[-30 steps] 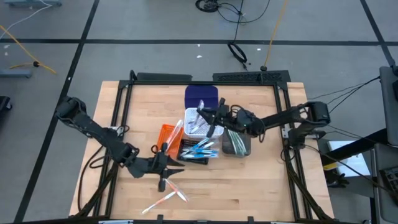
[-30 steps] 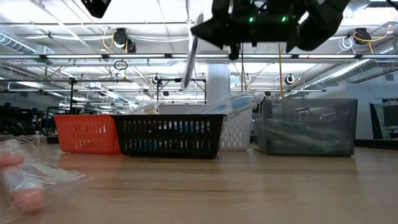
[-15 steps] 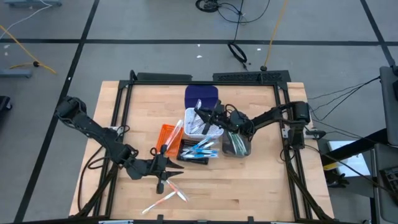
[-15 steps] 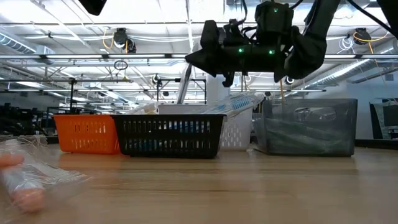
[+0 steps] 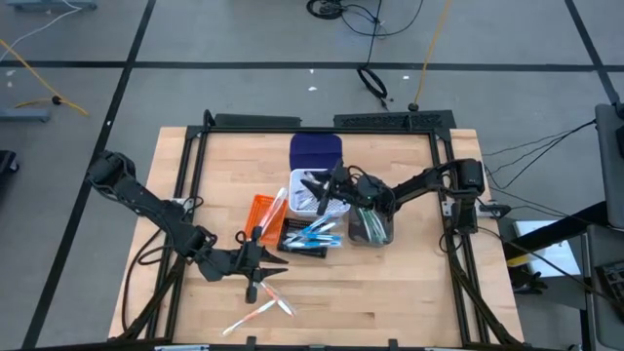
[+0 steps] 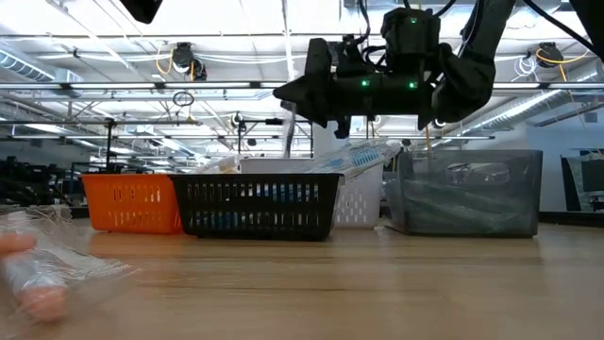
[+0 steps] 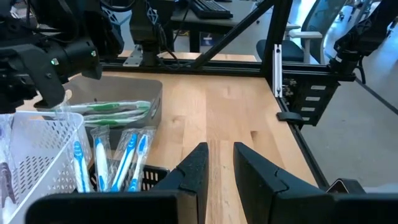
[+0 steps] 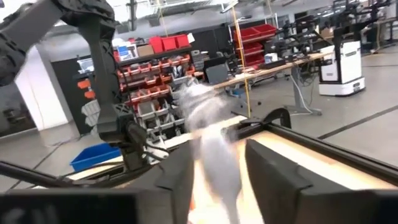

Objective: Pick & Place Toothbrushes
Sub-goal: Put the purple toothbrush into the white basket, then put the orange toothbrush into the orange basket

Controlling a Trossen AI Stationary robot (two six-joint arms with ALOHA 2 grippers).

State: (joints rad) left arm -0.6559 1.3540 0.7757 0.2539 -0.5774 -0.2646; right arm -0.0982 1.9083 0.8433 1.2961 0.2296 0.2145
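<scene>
Right gripper hangs above the white basket, letting go of 1 upright wrapped toothbrush. It is falling into the basket. Left gripper, fingers slightly apart, waits near 2 loose toothbrushes.

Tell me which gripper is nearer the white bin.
Right. The right gripper hangs over the white bin, letting go of a toothbrush; the left gripper sits beyond the black bin.

No legible text, label or number anywhere, as far as visible.
</scene>
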